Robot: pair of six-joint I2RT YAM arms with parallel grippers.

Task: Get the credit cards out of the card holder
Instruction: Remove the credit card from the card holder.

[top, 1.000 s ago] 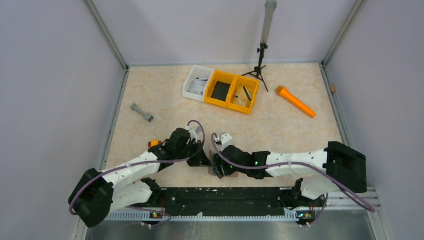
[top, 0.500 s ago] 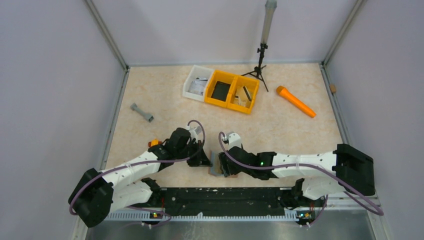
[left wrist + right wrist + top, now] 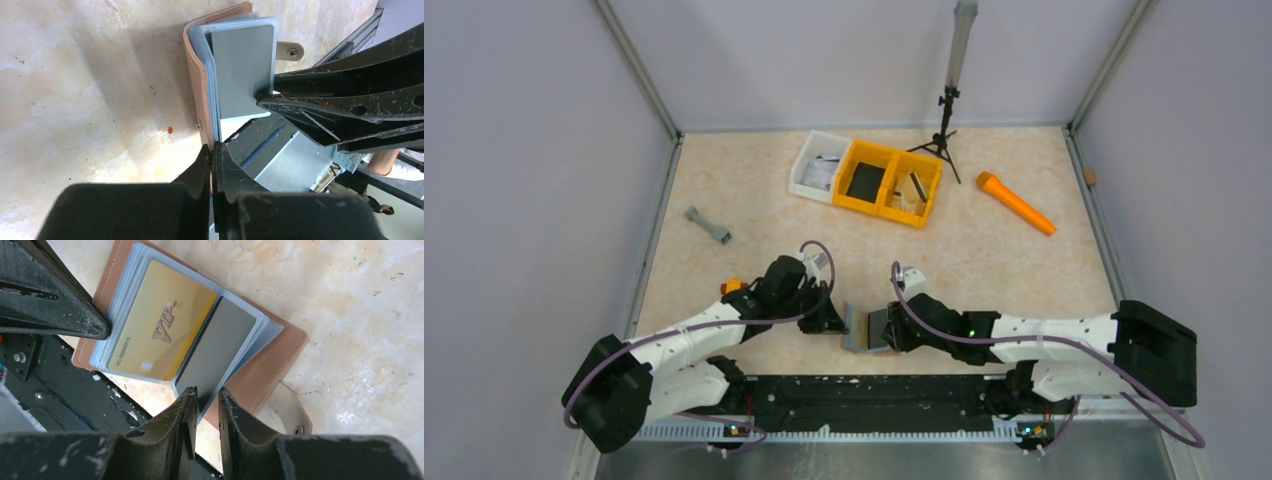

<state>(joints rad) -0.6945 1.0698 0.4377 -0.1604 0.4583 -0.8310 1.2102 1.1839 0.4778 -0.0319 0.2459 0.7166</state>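
Our left gripper (image 3: 212, 146) pinching the cover edge of the open card holder (image 3: 197, 75), lying near the table's (image 3: 984, 250) front edge, our right gripper (image 3: 207, 392) closing on the grey card (image 3: 215, 347)

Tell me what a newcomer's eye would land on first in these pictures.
The open card holder at the near edge of the table, with the left gripper clamped on its cover and the right gripper closing on a grey card. Beside that card, a gold VIP card shines in its sleeve. Far back sit bright yellow bins.
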